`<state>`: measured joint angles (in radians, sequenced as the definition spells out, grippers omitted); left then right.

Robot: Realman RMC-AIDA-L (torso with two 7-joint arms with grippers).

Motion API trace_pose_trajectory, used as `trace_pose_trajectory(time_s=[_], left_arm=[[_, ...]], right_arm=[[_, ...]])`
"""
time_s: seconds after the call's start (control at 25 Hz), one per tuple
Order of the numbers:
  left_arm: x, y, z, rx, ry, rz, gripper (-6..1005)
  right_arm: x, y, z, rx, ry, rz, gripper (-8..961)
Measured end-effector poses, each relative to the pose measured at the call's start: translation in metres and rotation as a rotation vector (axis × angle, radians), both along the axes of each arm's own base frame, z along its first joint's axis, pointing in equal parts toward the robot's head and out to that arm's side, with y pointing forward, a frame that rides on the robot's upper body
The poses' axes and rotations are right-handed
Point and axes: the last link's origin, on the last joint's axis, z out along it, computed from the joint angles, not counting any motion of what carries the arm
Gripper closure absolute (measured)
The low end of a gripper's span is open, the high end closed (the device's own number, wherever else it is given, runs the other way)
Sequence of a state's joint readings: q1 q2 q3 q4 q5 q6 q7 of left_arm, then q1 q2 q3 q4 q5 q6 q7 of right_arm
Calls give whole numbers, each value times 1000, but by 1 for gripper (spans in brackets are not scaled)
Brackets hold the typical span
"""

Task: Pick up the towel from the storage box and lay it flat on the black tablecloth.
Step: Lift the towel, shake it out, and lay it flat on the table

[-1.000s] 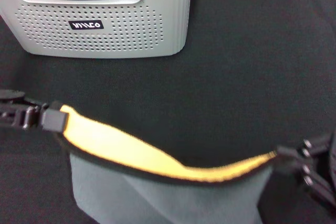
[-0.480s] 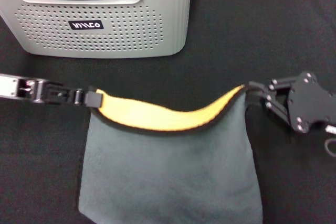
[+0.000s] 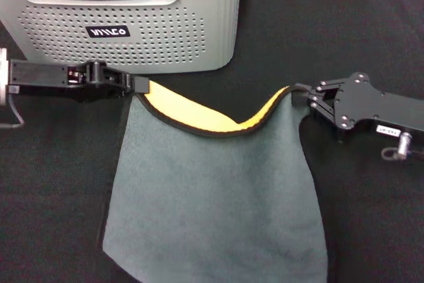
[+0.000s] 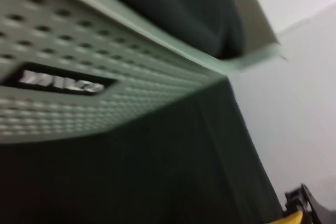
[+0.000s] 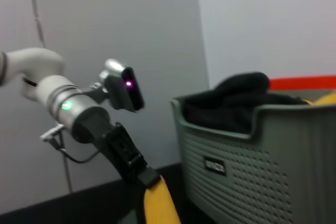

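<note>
Stretching between both arms, the towel (image 3: 215, 197) hangs by its top corners, grey-green face spread over the black tablecloth (image 3: 331, 38), yellow reverse curling along the sagging top edge. The left hand (image 3: 140, 85) pinches one corner just in front of the storage box (image 3: 132, 38); the right hand (image 3: 299, 94) clamps the other.

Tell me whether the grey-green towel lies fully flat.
Not yet: the grey-green towel is mostly spread on the black tablecloth, but both end effectors hold its far edge lifted, yellow reverse showing.
</note>
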<state>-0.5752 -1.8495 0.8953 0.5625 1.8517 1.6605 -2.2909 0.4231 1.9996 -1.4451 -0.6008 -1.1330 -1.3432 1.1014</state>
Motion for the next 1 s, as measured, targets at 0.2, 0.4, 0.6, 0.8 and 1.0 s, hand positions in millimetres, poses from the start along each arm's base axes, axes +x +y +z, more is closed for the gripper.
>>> trace_pose_trajectory(time_s=[0.2,0.4,0.6,0.8,1.0], left_arm=[[-11,9,-5,45,19,114,954],[-14,11,-12,50,11,184,953],[-20,10,-21,62,-4,245,953],[-22,12,-25,81,2,257,953],[-30,11,-30,101,19,289,953]], right_arm=[[1,14,-6,33,-39,-56,950],[3,24,-9,44,-61,-104,950],[3,32,-12,56,-82,-134,949],[1,39,-16,50,-96,-146,949],[3,43,-18,56,-110,-172,949]])
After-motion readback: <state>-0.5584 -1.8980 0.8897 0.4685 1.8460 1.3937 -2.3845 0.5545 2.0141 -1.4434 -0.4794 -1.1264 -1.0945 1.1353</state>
